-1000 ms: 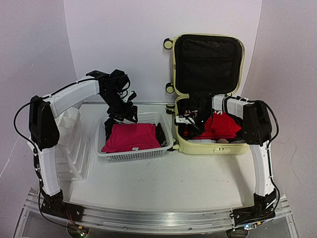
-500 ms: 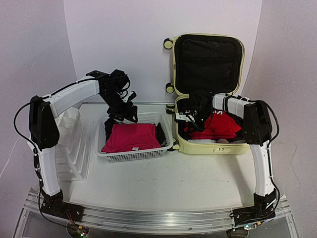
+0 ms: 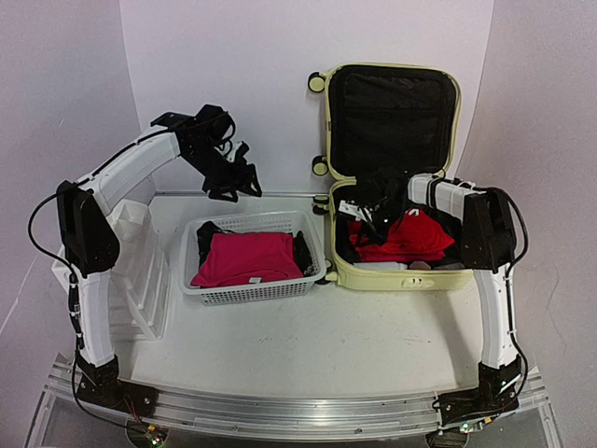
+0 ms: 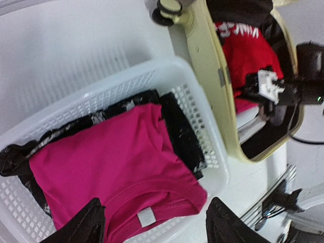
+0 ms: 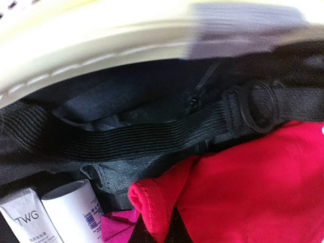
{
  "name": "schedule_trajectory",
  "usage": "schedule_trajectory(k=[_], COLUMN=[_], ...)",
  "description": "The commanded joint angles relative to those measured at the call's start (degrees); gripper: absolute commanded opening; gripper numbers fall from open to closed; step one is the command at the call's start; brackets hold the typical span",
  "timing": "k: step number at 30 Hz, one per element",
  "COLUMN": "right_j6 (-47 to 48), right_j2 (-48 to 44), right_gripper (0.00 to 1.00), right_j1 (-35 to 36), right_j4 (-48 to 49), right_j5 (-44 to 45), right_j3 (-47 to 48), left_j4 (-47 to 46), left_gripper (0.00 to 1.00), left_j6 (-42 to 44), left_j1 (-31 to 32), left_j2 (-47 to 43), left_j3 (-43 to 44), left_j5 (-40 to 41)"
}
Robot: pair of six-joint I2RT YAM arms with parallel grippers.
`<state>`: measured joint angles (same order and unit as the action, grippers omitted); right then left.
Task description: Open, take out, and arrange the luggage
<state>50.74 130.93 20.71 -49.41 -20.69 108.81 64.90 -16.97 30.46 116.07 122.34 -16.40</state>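
- Two arms are seen at the tabletop (image 3: pixel 308 345): the left one is held high over the rear left, and the right one is reached into the luggage (image 3: pixel 392 277).
- The luggage is placed open at the rear right corner of the tabletop. The pale yellow lower shell is laid flat. The lid (image 3: pixel 392 117) is stood upright against the back wall, with its black lining shown.
- A white mesh basket (image 3: pixel 252 291) is set mid-tabletop, just beside the luggage's left wall. Contact between them cannot be told.
- A pink shirt (image 3: pixel 244 259) is folded in the basket, on top of a black garment (image 3: pixel 303 250) that is seen at its edges.
- The left gripper (image 3: pixel 231 182) is hung above the basket's rear rim, well apart from it. Its jaws are spread wide and nothing is held between them. In the left wrist view the pink shirt is framed by both fingers.
- The right gripper (image 3: pixel 362 213) is set inside the lower shell, at its left side, away from the hinge line, with its jaws closed.
- A red garment (image 3: pixel 410 238) is piled in the lower shell. A fold of its hem is bunched at the bottom centre of the right wrist view. Whether it is pinched cannot be told, since the fingertips are not clearly seen.
- Two white tubes (image 5: pixel 66 210) are laid side by side near that hem, one marked TWG. A black elastic strap (image 5: pixel 126 139) is run above them.
- A white drawer organiser (image 3: pixel 140 271) is stood at the left edge of the tabletop.
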Motion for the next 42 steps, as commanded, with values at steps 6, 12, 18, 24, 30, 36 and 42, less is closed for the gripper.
schedule_trajectory(k=[6, 12, 18, 24, 30, 36, 42], right_j6=[-12.19, -14.21, -14.4, -13.17, -13.83, -14.98, -16.19], right_j2=[-6.08, -8.9, -12.77, -16.41, -18.77, -21.25, -23.19], right_gripper=[0.0, 0.0, 0.0, 0.0, 0.0, 0.0, 0.0], right_j1=[-0.79, -0.87, -1.43, -1.47, -1.51, -1.54, -1.21], right_j4=[2.34, 3.09, 5.37, 6.37, 7.63, 9.96, 11.24], right_j5=[-3.08, -3.01, -4.15, -5.89, -7.69, -8.32, -10.25], right_j3=[2.46, -0.24, -3.95, -7.57, -10.38, -12.81, -14.85], left_j4=[-1.69, -21.03, -39.12, -43.85, -45.83, -45.79, -44.87], left_gripper=[0.74, 0.76, 0.79, 0.8, 0.82, 0.82, 0.8], left_j6=[-37.54, -67.68, -88.9, -97.01, -100.78, -102.04, -101.21], left_j1=[-5.47, -0.75, 7.87, 12.6, 15.4, 16.96, 17.67], left_j2=[9.29, 8.15, 12.02, 21.14, 27.14, 29.15, 31.5], left_j3=[13.04, 2.17, 0.16, 10.83, 16.33, 16.2, 18.89], left_j5=[-18.0, -21.1, -15.83, -11.89, -6.95, -4.99, -2.96])
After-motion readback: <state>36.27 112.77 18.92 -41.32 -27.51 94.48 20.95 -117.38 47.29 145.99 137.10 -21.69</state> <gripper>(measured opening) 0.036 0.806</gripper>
